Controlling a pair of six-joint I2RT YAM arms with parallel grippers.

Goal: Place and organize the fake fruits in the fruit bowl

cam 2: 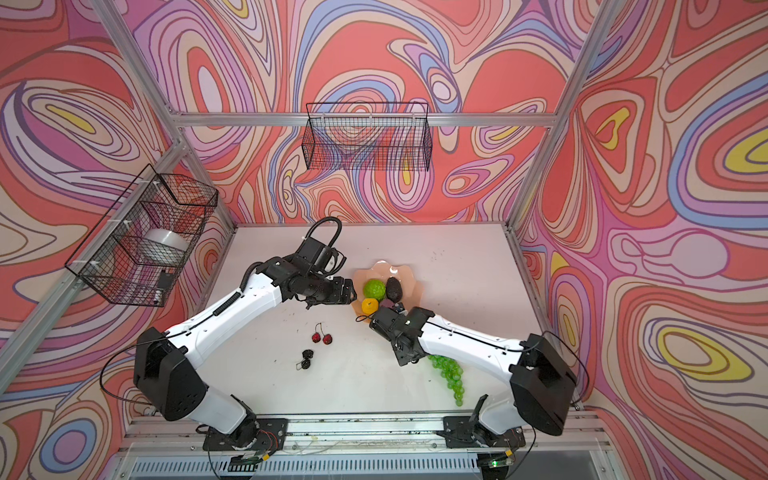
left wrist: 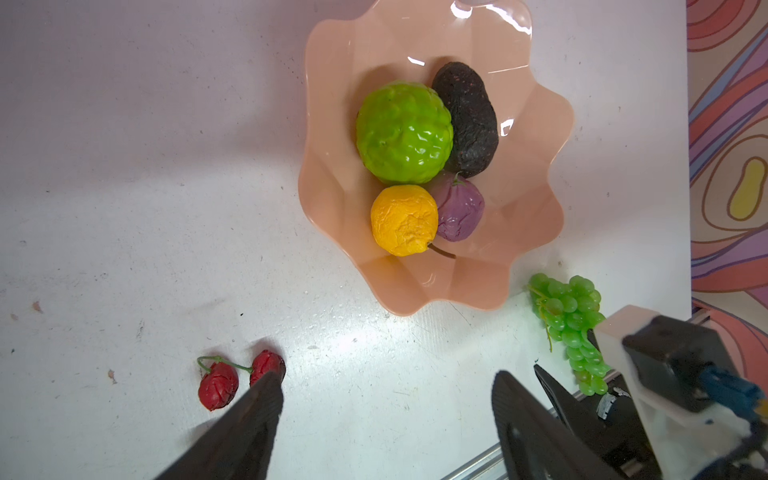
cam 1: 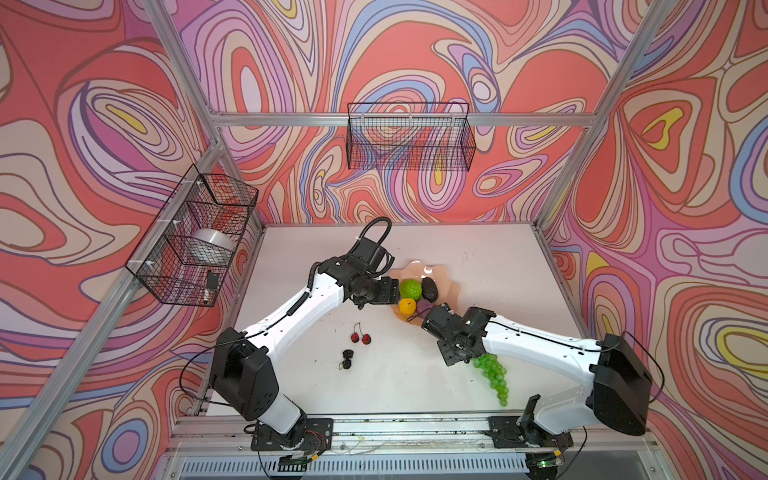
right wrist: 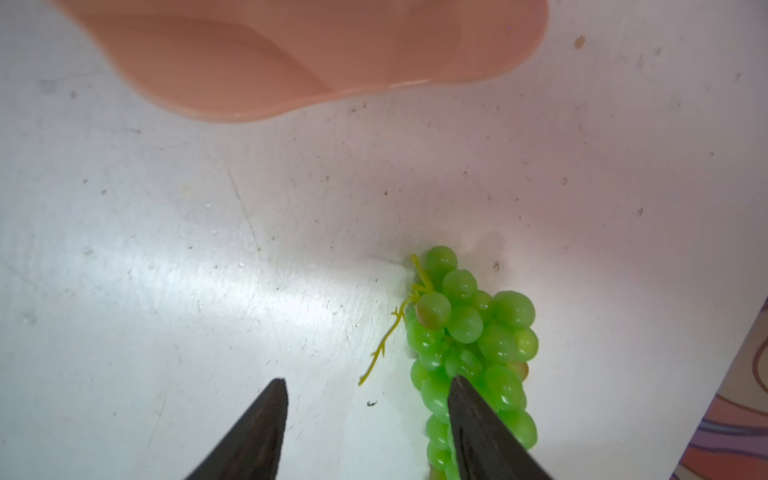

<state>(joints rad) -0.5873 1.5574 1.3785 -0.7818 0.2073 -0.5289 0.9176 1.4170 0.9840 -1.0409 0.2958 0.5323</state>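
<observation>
Peach fruit bowl (left wrist: 332, 199) rim near green grape bunch (right wrist: 469, 332); left tool (left wrist: 384, 380), right tool (right wrist: 369, 380) spread, empty.

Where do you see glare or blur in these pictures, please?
Left wrist view: white glare spots along the fruit bowl rim. Right wrist view: the fruit bowl edge looks soft, the green grape bunch crisp, a bright sheen streaks the table.

One wide, glossy peach-pink bowl with a scalloped rim (left wrist: 332, 124) holds four plastic fruits: one bumpy lime-green ball (left wrist: 404, 132), one dark avocado (left wrist: 467, 118), one wrinkled yellow fruit (left wrist: 404, 220) and one wrinkled purple ball (left wrist: 459, 208). On the white table (left wrist: 124, 166) lie one green grape bunch (right wrist: 469, 332), one pair of red cherries (left wrist: 218, 385) and two black berries (cam 1: 347, 354). There are two black wire baskets, a back basket (cam 1: 411, 145) and a side basket (cam 1: 187, 266), and one silver metal bowl (cam 1: 214, 242).
</observation>
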